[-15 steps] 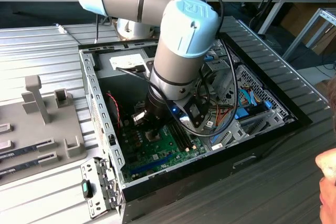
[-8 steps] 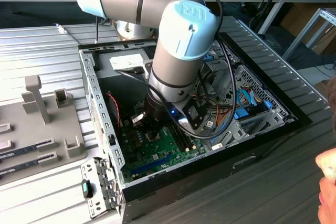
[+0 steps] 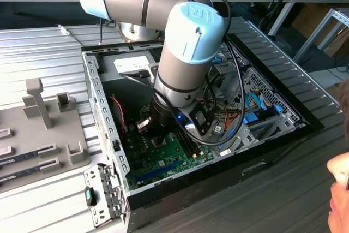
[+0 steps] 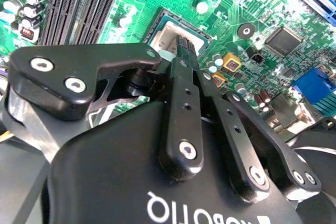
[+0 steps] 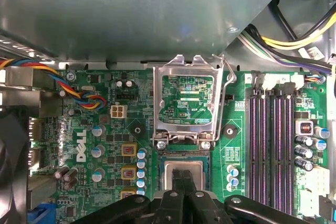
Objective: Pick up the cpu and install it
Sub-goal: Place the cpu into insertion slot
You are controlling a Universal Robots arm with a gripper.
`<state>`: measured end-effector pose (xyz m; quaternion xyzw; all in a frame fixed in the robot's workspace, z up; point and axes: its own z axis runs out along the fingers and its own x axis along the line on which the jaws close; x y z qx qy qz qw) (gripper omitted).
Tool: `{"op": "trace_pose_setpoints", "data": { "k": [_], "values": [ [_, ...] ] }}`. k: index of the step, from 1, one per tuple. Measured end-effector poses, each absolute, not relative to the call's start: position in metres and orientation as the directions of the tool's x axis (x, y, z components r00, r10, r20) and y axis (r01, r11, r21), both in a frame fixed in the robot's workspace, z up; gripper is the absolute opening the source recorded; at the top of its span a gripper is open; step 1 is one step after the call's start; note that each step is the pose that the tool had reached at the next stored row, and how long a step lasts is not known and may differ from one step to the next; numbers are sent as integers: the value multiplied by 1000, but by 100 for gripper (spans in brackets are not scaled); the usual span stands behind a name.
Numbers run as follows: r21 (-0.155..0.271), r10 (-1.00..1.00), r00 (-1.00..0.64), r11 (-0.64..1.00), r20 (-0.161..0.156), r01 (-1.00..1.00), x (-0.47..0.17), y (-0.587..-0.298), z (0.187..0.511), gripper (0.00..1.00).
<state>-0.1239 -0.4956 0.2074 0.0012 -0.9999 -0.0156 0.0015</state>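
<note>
from where i stand, the gripper (image 4: 181, 43) has its fingers (image 5: 182, 179) drawn together, tips down on the cpu (image 5: 182, 170), which lies flat in the socket near the middle of the motherboard (image 5: 94, 129). the chip sits straight under the fingertips, square to the board's edges. just beyond it the socket frame (image 5: 189, 98) stands flipped open, toward the case wall (image 5: 131, 14).

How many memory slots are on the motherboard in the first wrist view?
4 memory slots, parallel and side by side, beside the socket frame: nearest it, second, third, outermost. None seems hidden.
</note>
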Motion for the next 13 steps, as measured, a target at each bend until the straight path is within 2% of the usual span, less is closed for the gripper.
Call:
{"op": "trace_pose_setpoints", "data": {
  "k": [13],
  "values": [
    [31,-2,-1000,1000,3,-2,-124,-496,205,11]
  ]
}}
